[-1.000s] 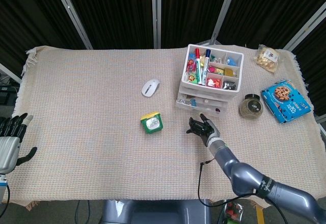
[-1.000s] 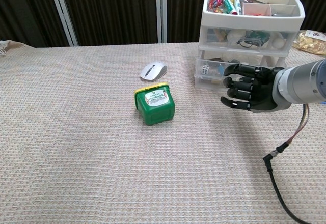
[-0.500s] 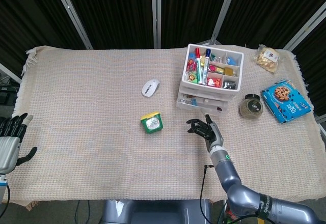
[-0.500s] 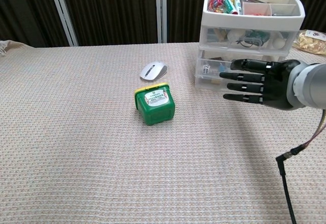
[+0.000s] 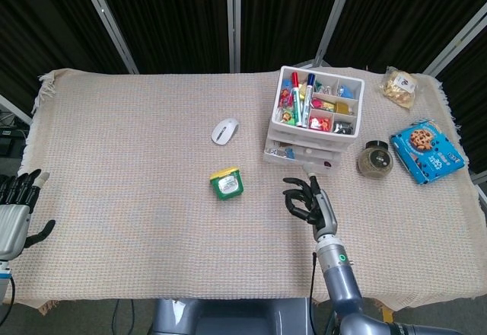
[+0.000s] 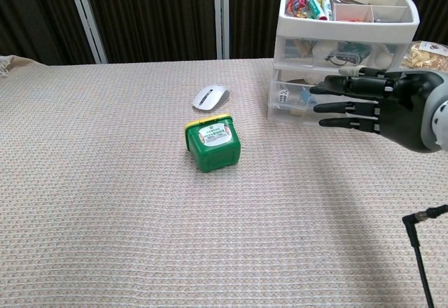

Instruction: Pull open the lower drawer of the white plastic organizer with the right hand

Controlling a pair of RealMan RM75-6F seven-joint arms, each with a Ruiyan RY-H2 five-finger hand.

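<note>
Tabletop (image 5: 137,198) covered by woven cloth, carrying everything. White plastic organizer (image 5: 314,122) toward the far right of it: open tray of pens and bits on top, two stacked drawers below, drawer fronts facing the robot. Lower drawer (image 6: 297,101) at the bottom of the stack, just above the cloth, front face wide and low, long axis running left-right across the view; sticks out from the frame, so judged already partly pulled. Right robot hand (image 5: 308,198) just in front of that drawer, on the robot's side of it, at the far right of the chest view. Fingers (image 6: 343,105) partly curled and spread, pointing left along the drawer front rather than into it, holding nothing. Close to the front face in the chest view, but contact not readable; head view shows a small strip of cloth between hand and organizer, so probably apart. Drawer therefore lies beyond and below the fingertips. Judged need: turn fingertips toward the front lip, hook, then pull straight back toward the robot, across the drawer's long axis. Left robot hand (image 5: 15,213) far off at the left edge of the tabletop, fingers apart, empty, well away from the organizer; right clearly the nearer one. Green box (image 5: 227,183) and mouse (image 5: 224,131) left of the organizer, out of the pull path.
</note>
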